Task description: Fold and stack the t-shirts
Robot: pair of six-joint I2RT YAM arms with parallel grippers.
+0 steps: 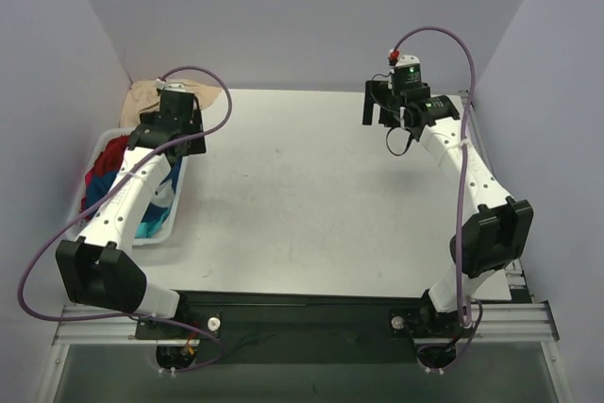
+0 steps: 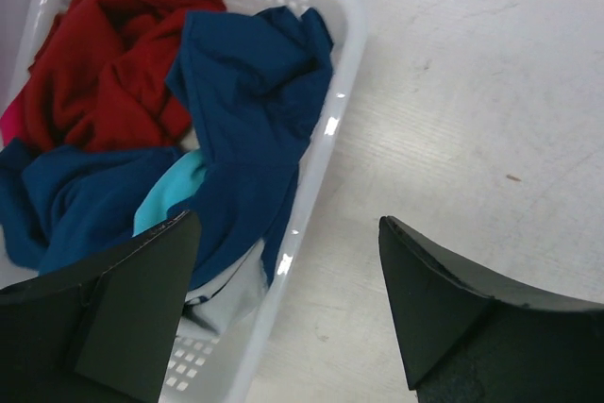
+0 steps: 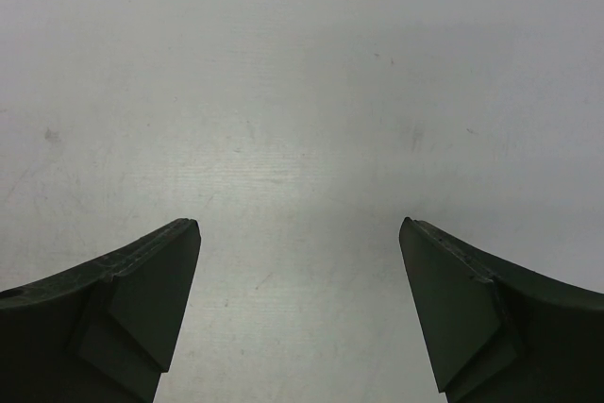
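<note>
Left wrist, t-shirts [image 2: 236, 110] heaped in basket [image 2: 344, 92]

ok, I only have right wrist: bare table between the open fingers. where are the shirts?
Observer: Crumpled in a white basket at the left edge of the table.
Operator: which is on top?
Observer: A red shirt and a dark blue shirt lie uppermost; a turquoise one peeks out beneath them.
Operator: left arm doing anything?
Observer: The left pincer hangs open over the basket's table-side rim, holding nothing.
</note>
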